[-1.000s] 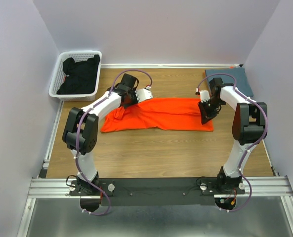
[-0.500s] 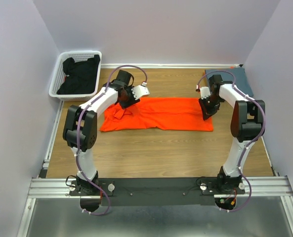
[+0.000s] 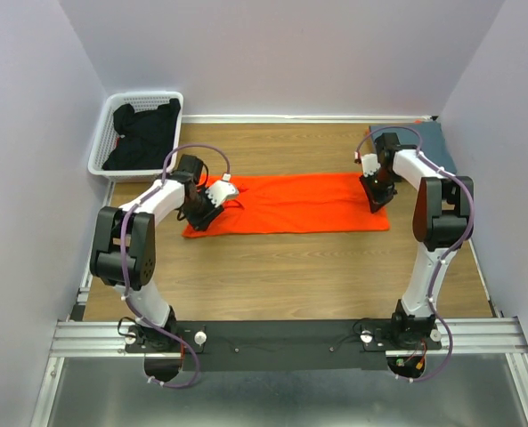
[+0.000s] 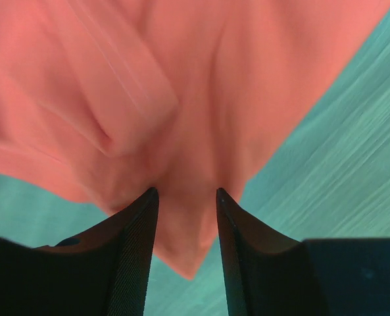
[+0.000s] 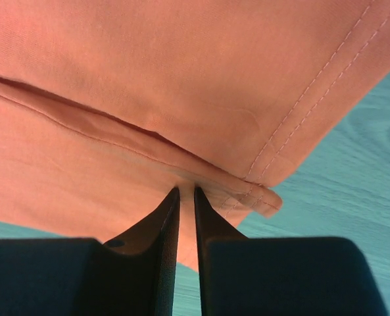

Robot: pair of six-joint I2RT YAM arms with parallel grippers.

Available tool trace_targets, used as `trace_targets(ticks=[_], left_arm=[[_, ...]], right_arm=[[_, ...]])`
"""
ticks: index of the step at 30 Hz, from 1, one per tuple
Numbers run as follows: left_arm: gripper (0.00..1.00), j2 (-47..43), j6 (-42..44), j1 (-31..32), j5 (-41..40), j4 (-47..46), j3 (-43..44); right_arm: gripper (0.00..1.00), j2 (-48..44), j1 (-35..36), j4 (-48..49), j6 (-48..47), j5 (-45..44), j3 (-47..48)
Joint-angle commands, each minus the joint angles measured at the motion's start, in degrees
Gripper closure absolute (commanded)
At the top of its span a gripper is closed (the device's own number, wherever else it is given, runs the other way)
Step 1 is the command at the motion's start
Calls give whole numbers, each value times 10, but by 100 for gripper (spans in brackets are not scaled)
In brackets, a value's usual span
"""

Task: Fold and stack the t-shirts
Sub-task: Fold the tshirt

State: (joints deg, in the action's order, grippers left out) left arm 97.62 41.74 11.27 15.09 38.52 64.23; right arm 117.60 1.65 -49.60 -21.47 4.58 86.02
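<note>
Wooden table (image 3: pixel 272 267), orange t-shirt (image 3: pixel 299 203) a long flat band, left fingers (image 4: pixel 132 263) apart, right fingers (image 5: pixel 152 276) pinching its hem

— We see the orange t-shirt (image 3: pixel 290 203) as matt, soft cloth, its hem double-stitched.
— We agree. Under it the table (image 3: pixel 272 276) looks like smooth wood grain. We take the basket (image 3: pixel 101 163) for white plastic lattice, and the rail (image 3: pixel 290 334) for dull metal.
</note>
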Motion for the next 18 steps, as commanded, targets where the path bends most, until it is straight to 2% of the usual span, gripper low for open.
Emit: trace_targets(ticks=[1, 6, 9, 14, 18], left_arm=[[52, 26, -14, -36, -3, -14, -29], [55, 53, -17, -71, -23, -27, -35], [55, 43, -13, -73, -4, -5, -22], [53, 9, -10, -73, 70, 52, 47], [53, 5, -30, -66, 85, 54, 68]], right_arm=[[79, 11, -6, 30, -21, -42, -15], [79, 3, -5, 30, -24, -58, -18], [78, -8, -5, 27, -23, -48, -16], [76, -37, -4, -12, -21, 38, 2], [75, -51, -4, -31, -12, 79, 28]])
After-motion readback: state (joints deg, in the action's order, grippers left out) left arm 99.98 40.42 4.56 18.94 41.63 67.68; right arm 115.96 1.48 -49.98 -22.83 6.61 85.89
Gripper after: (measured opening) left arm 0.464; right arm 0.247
